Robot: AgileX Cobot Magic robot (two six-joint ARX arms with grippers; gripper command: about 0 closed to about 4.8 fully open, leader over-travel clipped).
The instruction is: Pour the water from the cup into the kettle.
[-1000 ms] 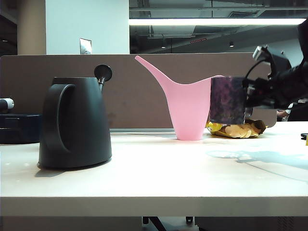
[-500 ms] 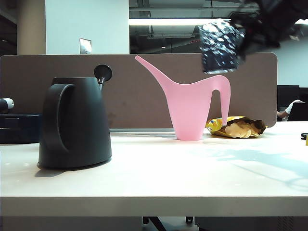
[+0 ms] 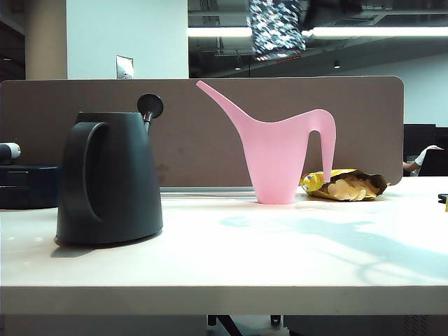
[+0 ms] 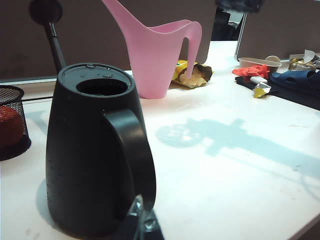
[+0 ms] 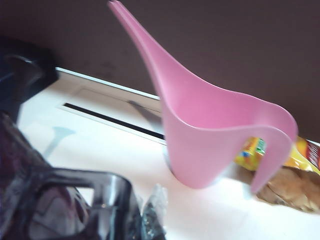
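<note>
The black kettle [image 3: 108, 178] stands on the left of the white table [image 3: 280, 259], its lid off and its round top opening showing in the left wrist view [image 4: 102, 86]. The dark dimpled cup [image 3: 276, 28] hangs high at the top edge of the exterior view, above the pink watering can and right of the kettle. My right gripper [image 3: 305, 15] is shut on its handle side; in the right wrist view the cup [image 5: 60, 205] sits beside the closed fingers [image 5: 152, 215]. My left gripper [image 4: 142, 226] rests low beside the kettle's handle, shut and holding nothing.
A pink long-spouted watering can [image 3: 280, 157] stands mid-table before a brown partition [image 3: 182, 126]. An open snack bag [image 3: 346, 185] lies behind it. A black mesh basket [image 4: 10, 120] sits by the kettle. Blue slippers [image 4: 295, 80] and other clutter lie at the far side.
My right gripper has carried the cup up and to the left, from beside the watering can's handle to high above the can. The left arm and kettle have stayed put.
</note>
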